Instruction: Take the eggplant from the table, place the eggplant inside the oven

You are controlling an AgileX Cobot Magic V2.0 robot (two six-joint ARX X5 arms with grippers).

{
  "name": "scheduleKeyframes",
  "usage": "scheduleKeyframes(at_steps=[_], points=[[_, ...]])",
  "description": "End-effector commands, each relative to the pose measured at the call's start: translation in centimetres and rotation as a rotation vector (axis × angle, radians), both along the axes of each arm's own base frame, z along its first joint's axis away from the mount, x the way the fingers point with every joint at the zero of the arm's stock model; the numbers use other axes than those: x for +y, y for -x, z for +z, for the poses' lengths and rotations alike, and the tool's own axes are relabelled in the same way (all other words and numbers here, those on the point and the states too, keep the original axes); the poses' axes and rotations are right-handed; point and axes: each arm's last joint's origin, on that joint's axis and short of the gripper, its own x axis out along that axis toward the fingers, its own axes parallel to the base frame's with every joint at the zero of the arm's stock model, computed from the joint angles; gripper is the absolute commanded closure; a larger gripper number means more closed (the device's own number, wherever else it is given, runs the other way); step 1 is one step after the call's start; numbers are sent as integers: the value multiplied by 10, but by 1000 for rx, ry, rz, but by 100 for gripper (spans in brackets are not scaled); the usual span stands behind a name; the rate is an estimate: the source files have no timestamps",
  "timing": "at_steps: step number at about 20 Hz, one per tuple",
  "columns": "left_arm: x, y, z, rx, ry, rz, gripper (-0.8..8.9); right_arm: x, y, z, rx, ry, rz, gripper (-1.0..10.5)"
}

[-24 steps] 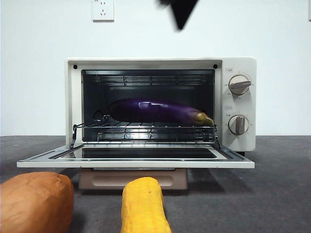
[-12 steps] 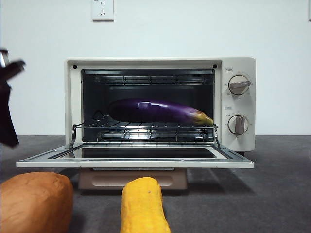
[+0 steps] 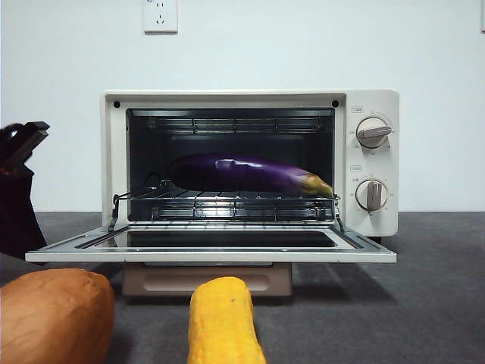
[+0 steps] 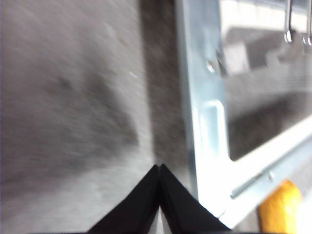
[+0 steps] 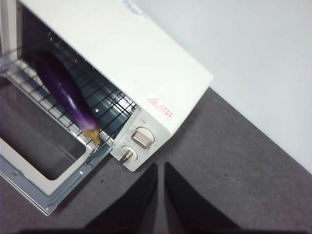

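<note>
OK, look inside the Toshiba toaster oven: your eggplant lies on the wire rack, long way across, w/ its yellow-green tip pointing toward the side w/ the two knobs. The glass door is folded down flat and open. The right wrist view shows the same thing from above: eggplant on the rack, tip near the knob side.

The left gripper is low, just beside the open door's left edge. Its two black jaws are pressed together at the tips w/ nothing between them. That view is blurry, but you can see the door's metal frame and a bit of the yellow corn cob. In the front view, the dark arm at the left edge sits next to the door.

The right gripper hangs high up over the table, in front of the oven's knob side. Its jaws are nearly touching, just a thin gap, and they hold nothing.

At the front of the dark grey table lie the corn cob and an orange-brown sweet potato, apart from each other. A white wall socket is on the wall above the oven.
</note>
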Motion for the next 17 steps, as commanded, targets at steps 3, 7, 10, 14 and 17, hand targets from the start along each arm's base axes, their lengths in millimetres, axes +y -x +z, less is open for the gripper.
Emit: scheduleKeyframes(at_steps=[3,7,10,14,17], points=[[-1,-2,-12,42,5,-37,807,-13,9,10,-30,-97,-20,942],[-2,-2,-17,69,20,-43,807,-24,15,13,-55,-130,-37,942],[-4,-1,-18,76,43,-74,807,-30,18,14,-61,-161,-43,942],[-6,0,-18,72,79,-90,807,-36,21,15,-67,-182,-46,942],[-7,0,-17,75,119,-100,807,-37,22,15,-69,-186,-45,942]])
